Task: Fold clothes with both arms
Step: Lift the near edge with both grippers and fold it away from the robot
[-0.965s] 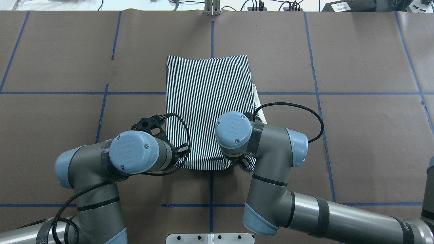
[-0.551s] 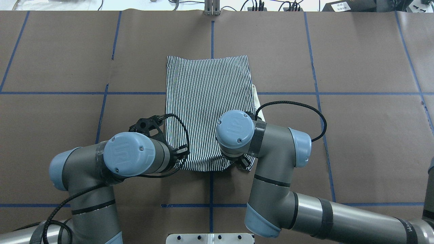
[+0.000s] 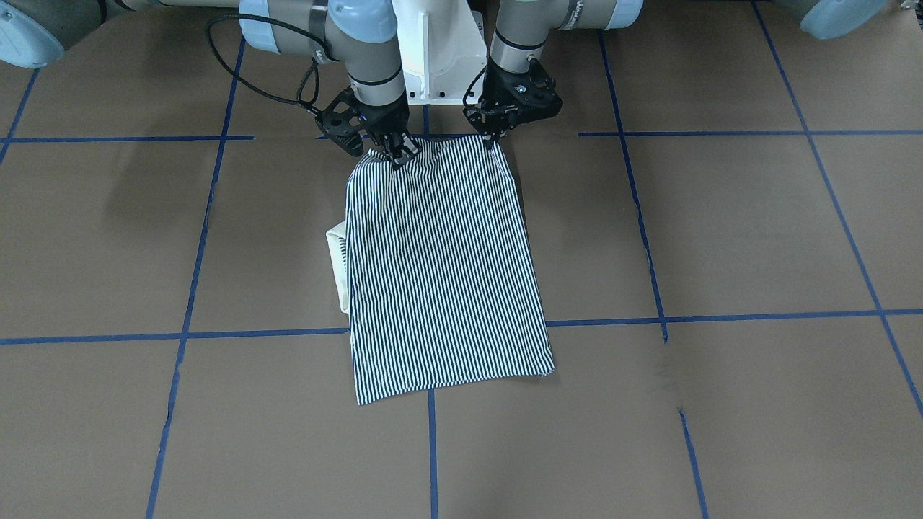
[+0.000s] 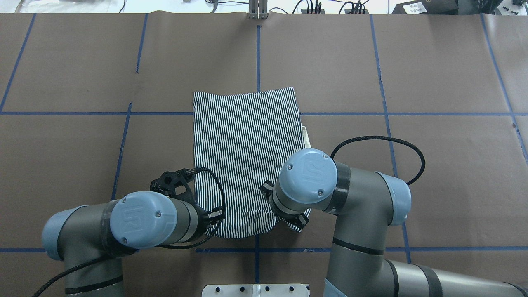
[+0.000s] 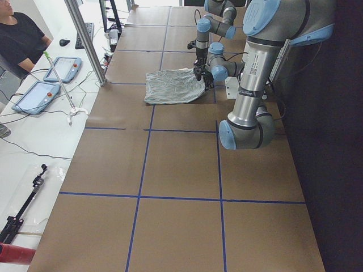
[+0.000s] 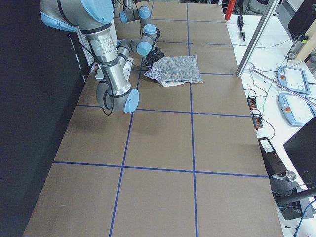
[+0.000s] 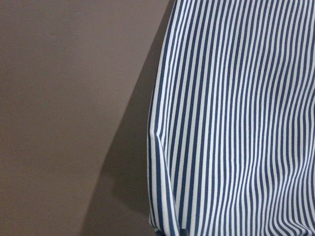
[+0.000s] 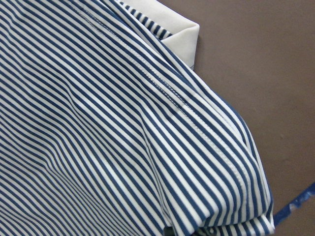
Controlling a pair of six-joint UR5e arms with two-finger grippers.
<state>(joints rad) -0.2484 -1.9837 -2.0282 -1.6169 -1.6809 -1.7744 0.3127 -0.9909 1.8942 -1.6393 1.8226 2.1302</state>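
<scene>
shirt: the striped shirt (image 4: 247, 156) lies in the middle of the overhead frame on the brown table (image 4: 82, 62), already folded to a narrow strip. its near edge is raised a little off the surface.
left claw: the left claw (image 3: 493, 137), at top centre of the front view, is clenched on one near corner of the shirt.
right claw: the right claw (image 3: 398, 154), just to the left of it in that view, grasps the other near corner.
why two holds: with both corners pinched, the edge is held almost straight and sags only slightly in the middle.
collar: the cream collar (image 4: 305, 135) peeks out at the strip's right side in the overhead frame, so the layers are not fully aligned.
step, as i judge: the near edge is being drawn back toward the arm bases, dragging the shirt along the table.
</scene>
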